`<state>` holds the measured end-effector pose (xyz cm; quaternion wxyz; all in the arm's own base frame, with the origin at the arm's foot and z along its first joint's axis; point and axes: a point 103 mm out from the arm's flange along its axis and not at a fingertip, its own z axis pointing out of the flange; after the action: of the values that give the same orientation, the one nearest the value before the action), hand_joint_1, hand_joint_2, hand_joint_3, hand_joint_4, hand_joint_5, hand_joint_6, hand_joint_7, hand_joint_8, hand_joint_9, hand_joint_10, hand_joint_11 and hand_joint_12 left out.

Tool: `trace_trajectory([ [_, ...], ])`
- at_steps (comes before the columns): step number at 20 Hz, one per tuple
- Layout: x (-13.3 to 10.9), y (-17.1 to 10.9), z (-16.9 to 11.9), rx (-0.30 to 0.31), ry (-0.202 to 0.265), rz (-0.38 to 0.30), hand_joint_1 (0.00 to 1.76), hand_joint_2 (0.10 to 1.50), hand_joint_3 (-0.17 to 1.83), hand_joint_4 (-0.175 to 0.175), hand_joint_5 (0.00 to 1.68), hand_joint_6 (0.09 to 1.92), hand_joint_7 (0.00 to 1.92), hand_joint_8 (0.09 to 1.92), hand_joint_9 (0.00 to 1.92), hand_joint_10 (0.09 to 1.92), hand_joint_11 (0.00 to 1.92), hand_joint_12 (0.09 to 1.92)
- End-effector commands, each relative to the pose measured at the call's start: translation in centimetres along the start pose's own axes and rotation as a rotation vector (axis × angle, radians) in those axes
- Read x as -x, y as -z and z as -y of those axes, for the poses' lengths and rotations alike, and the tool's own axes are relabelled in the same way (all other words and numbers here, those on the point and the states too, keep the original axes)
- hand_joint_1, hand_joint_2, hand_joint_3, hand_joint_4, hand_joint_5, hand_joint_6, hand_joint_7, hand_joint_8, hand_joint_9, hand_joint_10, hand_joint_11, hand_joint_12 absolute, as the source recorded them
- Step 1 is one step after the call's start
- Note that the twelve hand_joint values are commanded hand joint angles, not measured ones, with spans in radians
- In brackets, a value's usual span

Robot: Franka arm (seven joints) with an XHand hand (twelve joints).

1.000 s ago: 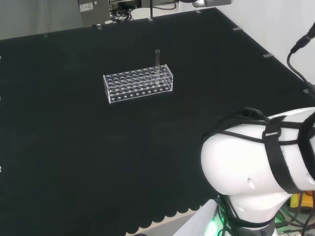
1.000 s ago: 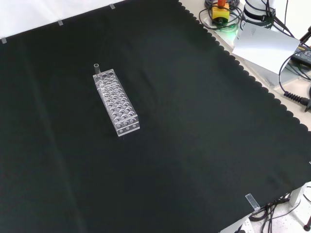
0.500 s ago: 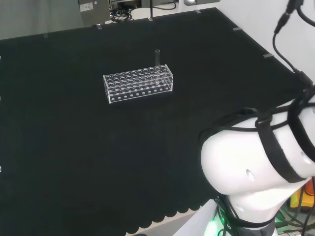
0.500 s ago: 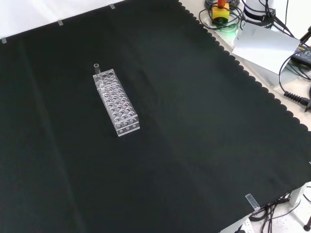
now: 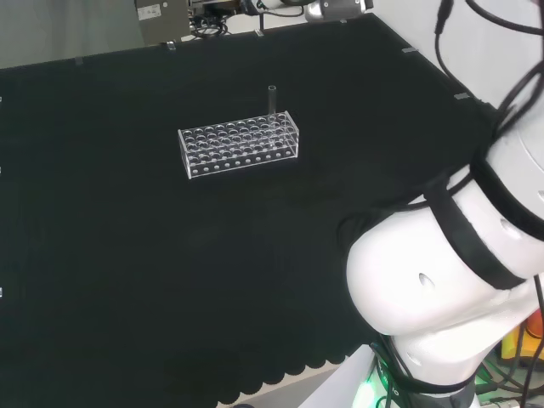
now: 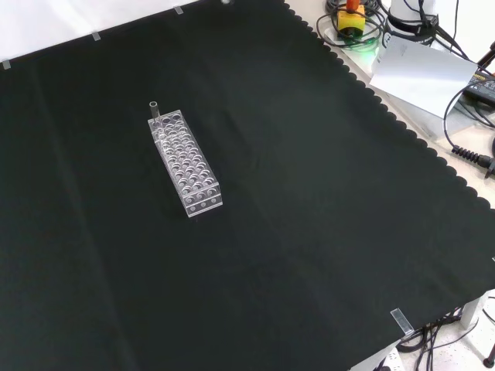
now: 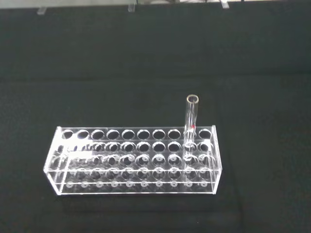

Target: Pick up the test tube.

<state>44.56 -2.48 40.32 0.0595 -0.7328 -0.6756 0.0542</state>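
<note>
My arm link (image 5: 442, 280) has swung up; test tube (image 7: 191, 121) stands unmoved in the rack (image 7: 133, 160); my hand's state I cannot tell

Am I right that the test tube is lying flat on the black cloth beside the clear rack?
Not quite. The test tube stands upright in a hole near one end of the clear rack, not flat beside it on the black cloth; the wrist view shows this.

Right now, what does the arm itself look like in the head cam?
Glossy white rounded links, bulbous at the joint, crossed by black straps. Thin black cables loop above along the view's right edge. A green glow shows at the base.
</note>
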Motion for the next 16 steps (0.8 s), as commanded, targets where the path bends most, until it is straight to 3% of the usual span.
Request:
trace_trajectory([
  [1,1.6,-3.5,-5.5,-0.042,-0.038,0.008,0.48,0.94,0.24,-0.075,0.25,0.09,0.26,0.81,0.13,0.91,0.04,1.59],
  [8,2.7,-8.2,-8.3,-0.098,-0.047,0.040,0.52,0.94,0.26,-0.079,0.29,0.09,0.34,0.82,0.20,0.90,0.06,1.58],
  [16,4.5,-12.1,-10.6,-0.157,-0.054,0.096,0.59,0.89,0.33,-0.074,0.38,0.09,0.65,0.76,0.49,0.80,0.14,1.55],
])
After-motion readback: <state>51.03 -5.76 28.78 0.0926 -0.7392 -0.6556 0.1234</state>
